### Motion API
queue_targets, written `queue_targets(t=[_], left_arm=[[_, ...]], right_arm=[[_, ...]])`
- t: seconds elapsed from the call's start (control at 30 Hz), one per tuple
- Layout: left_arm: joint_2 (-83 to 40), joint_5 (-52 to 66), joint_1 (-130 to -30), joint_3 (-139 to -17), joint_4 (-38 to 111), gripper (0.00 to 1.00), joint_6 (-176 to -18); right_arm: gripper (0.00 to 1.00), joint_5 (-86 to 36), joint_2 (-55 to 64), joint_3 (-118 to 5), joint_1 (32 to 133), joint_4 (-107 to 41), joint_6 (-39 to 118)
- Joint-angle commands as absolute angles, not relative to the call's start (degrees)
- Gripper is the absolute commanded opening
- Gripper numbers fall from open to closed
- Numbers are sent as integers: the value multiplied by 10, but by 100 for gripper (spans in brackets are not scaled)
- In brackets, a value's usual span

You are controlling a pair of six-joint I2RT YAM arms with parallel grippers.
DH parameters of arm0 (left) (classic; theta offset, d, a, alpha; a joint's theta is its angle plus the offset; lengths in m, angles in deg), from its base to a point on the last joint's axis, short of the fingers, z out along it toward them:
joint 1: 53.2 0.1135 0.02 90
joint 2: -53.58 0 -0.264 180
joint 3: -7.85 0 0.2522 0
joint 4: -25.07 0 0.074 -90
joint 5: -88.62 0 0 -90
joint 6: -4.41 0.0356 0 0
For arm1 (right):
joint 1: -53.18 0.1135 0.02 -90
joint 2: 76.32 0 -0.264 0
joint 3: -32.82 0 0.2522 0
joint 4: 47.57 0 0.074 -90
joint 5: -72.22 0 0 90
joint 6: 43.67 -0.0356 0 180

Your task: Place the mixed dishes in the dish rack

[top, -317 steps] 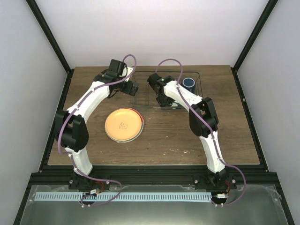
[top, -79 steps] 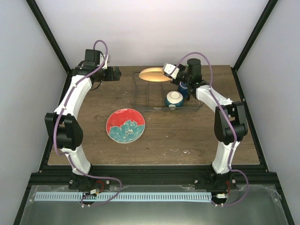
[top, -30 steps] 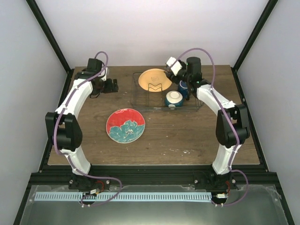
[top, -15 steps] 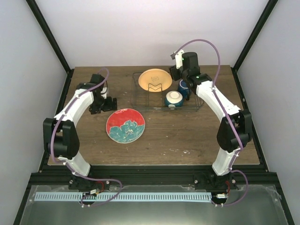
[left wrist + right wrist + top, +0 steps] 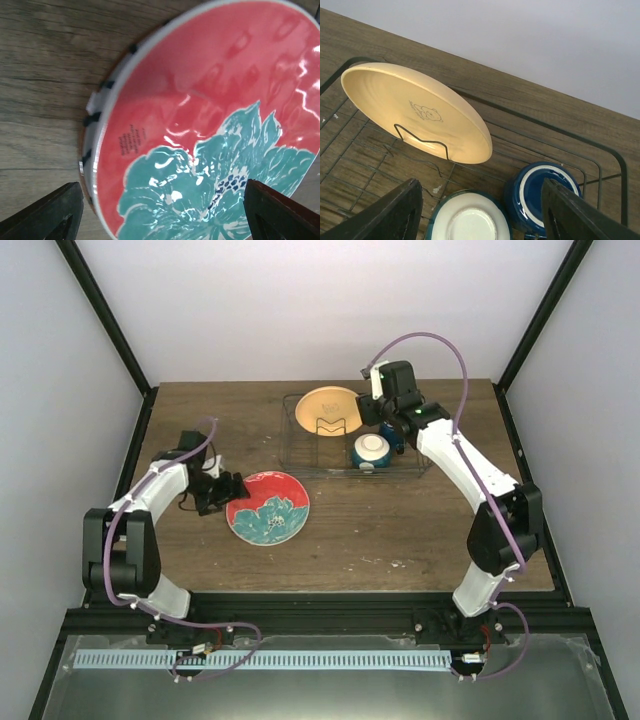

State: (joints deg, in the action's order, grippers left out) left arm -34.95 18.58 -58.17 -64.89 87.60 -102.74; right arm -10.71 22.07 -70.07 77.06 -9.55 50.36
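since half a second ago the left gripper [image 5: 236,486] has dropped to the floral plate's [image 5: 268,507] 9 o'clock edge, fingers spread wide, gripping nothing. right gripper [image 5: 368,406] hangs spread and empty above the dish rack [image 5: 300,450]. inside it the yellow plate [image 5: 330,410] leans at 10 o'clock, with the bowl [image 5: 371,450] and mug [image 5: 393,430] toward 3 o'clock.

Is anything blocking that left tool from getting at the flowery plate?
Nothing visible does. The left tool is open right at the left rim of the floral plate, with no object between them.
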Motion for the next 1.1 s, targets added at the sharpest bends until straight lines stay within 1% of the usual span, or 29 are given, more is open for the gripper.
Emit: queue_targets(t=[0.0, 0.1, 0.23, 0.4, 0.63, 0.83, 0.97, 1.07], left_arm=[[-326, 260, -533, -620, 806, 88, -1045], [-326, 269, -508, -600, 794, 84, -1043], [-324, 289, -504, -579, 768, 79, -1049], [-325, 299, -504, -559, 749, 69, -1051], [-324, 311, -504, -534, 725, 68, -1051], [-323, 336, -503, -517, 706, 65, -1041], [-334, 357, -504, -487, 683, 61, -1035], [-341, 370, -504, -459, 657, 60, -1034]], right_arm=[[67, -116, 196, -705, 775, -70, 488], [67, -115, 193, -704, 776, -66, 487], [68, -117, 193, -702, 778, -62, 487], [69, -117, 197, -702, 779, -56, 487], [69, -118, 205, -704, 781, -57, 493], [70, -117, 217, -711, 783, -57, 498], [70, -113, 224, -711, 786, -58, 500], [71, -110, 229, -710, 788, -57, 502]])
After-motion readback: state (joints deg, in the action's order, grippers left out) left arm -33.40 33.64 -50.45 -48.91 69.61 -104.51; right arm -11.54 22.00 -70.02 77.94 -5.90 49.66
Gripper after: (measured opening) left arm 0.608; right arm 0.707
